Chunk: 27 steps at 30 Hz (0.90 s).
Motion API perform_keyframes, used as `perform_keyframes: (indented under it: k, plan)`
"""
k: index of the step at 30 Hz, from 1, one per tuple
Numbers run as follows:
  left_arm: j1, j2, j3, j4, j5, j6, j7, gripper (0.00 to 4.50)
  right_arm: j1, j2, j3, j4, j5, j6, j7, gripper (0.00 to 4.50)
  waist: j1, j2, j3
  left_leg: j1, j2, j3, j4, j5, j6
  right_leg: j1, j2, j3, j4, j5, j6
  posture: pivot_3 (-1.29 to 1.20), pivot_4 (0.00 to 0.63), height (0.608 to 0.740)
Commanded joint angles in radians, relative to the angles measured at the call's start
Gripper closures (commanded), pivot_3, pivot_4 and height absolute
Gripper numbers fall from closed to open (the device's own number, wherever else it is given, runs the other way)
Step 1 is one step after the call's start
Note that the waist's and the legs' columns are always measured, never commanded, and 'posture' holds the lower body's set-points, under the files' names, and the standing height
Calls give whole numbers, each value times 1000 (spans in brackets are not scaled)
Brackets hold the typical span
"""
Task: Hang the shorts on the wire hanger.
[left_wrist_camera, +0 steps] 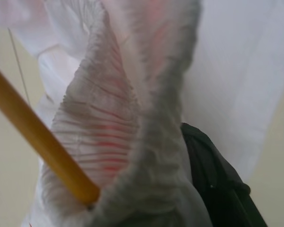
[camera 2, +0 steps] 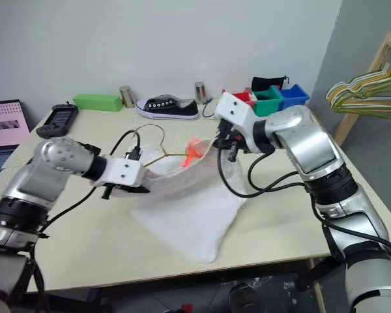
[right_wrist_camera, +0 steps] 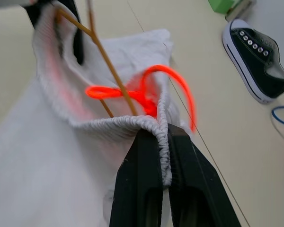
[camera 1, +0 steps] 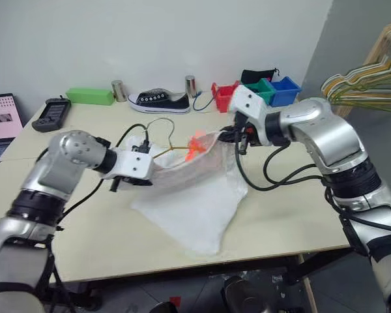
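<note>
The white shorts [camera 1: 195,202] hang stretched between my two grippers, with their legs trailing on the table [camera 1: 85,241]. The orange-red drawstring [camera 1: 197,145] dangles at the open waistband. My right gripper [right_wrist_camera: 163,135] is shut on the gathered waistband at the right end, lifted off the table. At the left end my left gripper [camera 1: 146,173] is shut on the bunched waistband. The yellowish wire hanger [right_wrist_camera: 112,71] runs inside the waistband into that same grip. Its hook rises above the fabric. One black left fingertip [left_wrist_camera: 213,179] shows beside the cloth.
Along the back of the table are a black sneaker [camera 1: 159,100], a green box [camera 1: 90,96], two metal cylinders, and red, green and blue bins [camera 1: 274,90]. A black handheld device [camera 1: 52,112] lies at the left. A wooden rack of bunched hangers [camera 1: 365,81] stands at the right.
</note>
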Motion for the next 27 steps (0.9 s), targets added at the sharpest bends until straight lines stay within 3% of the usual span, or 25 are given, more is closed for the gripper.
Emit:
perform_keyframes:
  k: [1, 7, 12, 20, 25, 27]
  plan:
    - [-62, -47, -2, -15, 11, 12, 37, 3363, -41, 26, 16, -14, -37, -39, -20, 4445, -1, 0, 0, 0, 0, 0, 0, 0, 0, 0, 0, 0, 0, 0, 0, -286, 35, 740]
    - [-74, -67, -1, -20, 12, 14, 36, 3363, -34, 2, 37, 37, -110, -114, -15, 4445, -10, 0, 0, 0, 0, 0, -1, 0, 0, -1, 0, 0, 1, 2, -4, -286, 33, 740]
    - [-66, -58, 4, -19, 11, 4, 33, 3363, -30, -53, 42, 55, -142, -178, 39, 3336, -7, 0, 0, 0, -1, 0, -1, 0, 0, 0, 0, 0, 1, 2, -4, -290, 34, 740]
    - [-66, -44, 13, -31, -8, -30, 10, 3363, 34, -232, 96, 104, -229, -359, 214, 1463, -9, 0, 0, 0, 0, 0, -1, 0, 0, 0, 0, -1, -1, 1, -2, -290, 32, 740]
    - [-56, -39, 19, -71, -39, -28, -10, 3363, 45, -210, 130, 230, -295, -473, 235, 163, -30, 0, 0, 0, 0, 0, -1, 0, 0, 1, 0, 0, -1, 1, -3, -278, 27, 740]
    - [-54, -40, 19, -81, -45, -26, -10, 3363, 36, -184, 136, 277, -312, -496, 234, 163, -36, 0, 0, 1, 0, 0, -1, 0, 0, 1, 0, 0, -1, 2, -3, -269, 25, 740]
